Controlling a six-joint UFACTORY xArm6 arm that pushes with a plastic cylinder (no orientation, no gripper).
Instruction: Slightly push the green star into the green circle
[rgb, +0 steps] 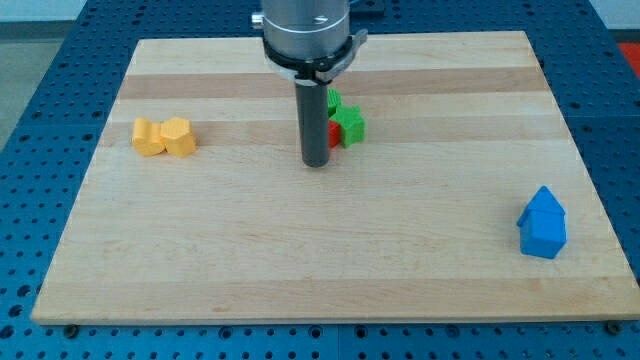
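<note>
Claw none, only my tip (317, 163); green star (349, 124) just right, chunky, partly hidden.

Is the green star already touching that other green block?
Cannot tell: my tip and rod hide where the green star meets the green block behind it.

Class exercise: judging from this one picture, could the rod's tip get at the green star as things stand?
Probably yes. My tip sits just to the view's left of the green star, nearly touching the cluster, with only a red block partly between them.

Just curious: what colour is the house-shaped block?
Blue, clearest in the camera view, lower right.
</note>
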